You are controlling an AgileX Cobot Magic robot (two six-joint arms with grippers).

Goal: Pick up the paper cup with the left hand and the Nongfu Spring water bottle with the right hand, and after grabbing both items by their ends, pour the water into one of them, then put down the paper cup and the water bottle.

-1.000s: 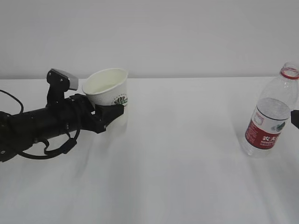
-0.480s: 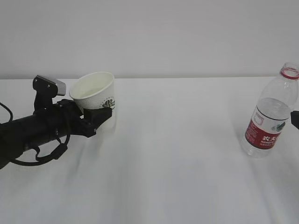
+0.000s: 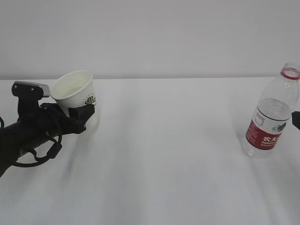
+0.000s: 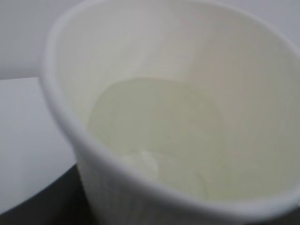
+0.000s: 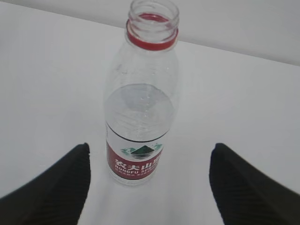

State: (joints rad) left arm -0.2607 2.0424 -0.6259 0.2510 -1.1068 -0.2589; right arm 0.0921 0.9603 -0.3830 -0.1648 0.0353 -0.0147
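Observation:
My left gripper (image 3: pixel 78 115) is shut on the lower part of the white paper cup (image 3: pixel 75 92), which tilts a little at the left of the table. The left wrist view looks straight into the cup (image 4: pixel 243 93); a pale pool of water (image 4: pixel 154 122) lies at its bottom, and a dark finger (image 4: pixel 37 208) shows at the lower left. The Nongfu Spring water bottle (image 3: pixel 272 117) stands upright and uncapped at the far right, partly full. My right gripper (image 5: pixel 150 149) is open, its black fingers wide on either side of the bottle (image 5: pixel 140 108) without touching it.
The white table (image 3: pixel 178 154) runs back to a plain pale wall. The left arm's black cables (image 3: pixel 35 157) loop low near the table's left side. Only a sliver of the right gripper (image 3: pixel 296 119) shows at the exterior view's right edge.
My left arm has moved to the left with the paper cup still in its grip. The bottle and the right gripper have stayed where they were.

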